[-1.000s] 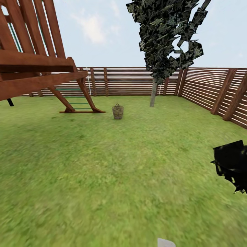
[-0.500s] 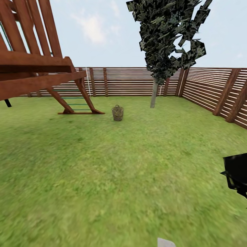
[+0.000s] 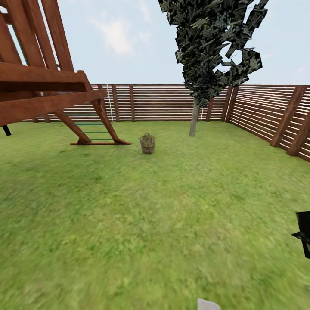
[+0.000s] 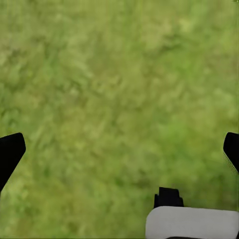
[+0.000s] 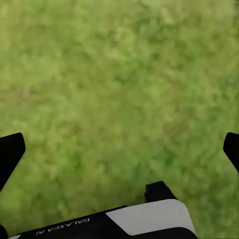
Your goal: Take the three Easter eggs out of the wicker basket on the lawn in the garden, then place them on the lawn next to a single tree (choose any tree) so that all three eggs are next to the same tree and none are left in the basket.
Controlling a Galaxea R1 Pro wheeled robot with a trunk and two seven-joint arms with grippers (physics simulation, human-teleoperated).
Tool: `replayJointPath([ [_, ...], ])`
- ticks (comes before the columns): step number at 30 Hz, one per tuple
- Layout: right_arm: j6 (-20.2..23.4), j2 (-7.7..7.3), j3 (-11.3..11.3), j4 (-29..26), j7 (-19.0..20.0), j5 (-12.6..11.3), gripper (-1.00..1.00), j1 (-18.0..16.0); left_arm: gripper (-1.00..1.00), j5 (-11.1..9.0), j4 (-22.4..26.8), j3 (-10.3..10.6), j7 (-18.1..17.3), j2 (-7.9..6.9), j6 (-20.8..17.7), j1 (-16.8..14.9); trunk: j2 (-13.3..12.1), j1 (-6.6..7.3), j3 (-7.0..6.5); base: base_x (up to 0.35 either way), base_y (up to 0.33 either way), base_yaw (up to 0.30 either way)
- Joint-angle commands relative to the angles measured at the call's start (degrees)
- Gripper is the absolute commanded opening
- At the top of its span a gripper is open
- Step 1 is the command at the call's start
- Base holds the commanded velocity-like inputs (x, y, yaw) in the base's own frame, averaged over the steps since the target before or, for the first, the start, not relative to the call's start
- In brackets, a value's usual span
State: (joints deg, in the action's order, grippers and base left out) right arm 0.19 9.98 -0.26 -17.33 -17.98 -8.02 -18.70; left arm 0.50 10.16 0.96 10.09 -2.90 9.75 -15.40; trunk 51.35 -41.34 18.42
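Dark foliage patch (image 3: 304, 234) lower than before; wicker basket (image 3: 147, 144) upright; both claws spread, empty.

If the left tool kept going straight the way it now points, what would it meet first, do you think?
Most likely the lawn: the left tool points at bare grass, with its fingers wide apart and nothing between them. How far off the ground lies is unclear.
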Motion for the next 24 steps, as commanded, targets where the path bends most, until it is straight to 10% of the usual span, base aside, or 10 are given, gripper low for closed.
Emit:
replayJointPath([
  [1, 0.0, 0.02, 0.0, -0.1, -0.1, -0.4, 1.0, 0.0, 1.0, 0.0, -0.1, 0.1, 0.2, 0.0, 0.2, 0.0, 0.0, -0.03, 0.07, 0.293, 0.0, 0.0],
  [24, 0.0, 0.02, 0.0, -0.1, -0.1, -0.4, 1.0, 0.0, 1.0, 0.0, -0.1, 0.1, 0.2, 0.0, 0.2, 0.0, 0.0, -0.03, 0.07, 0.292, 0.0, 0.0],
])
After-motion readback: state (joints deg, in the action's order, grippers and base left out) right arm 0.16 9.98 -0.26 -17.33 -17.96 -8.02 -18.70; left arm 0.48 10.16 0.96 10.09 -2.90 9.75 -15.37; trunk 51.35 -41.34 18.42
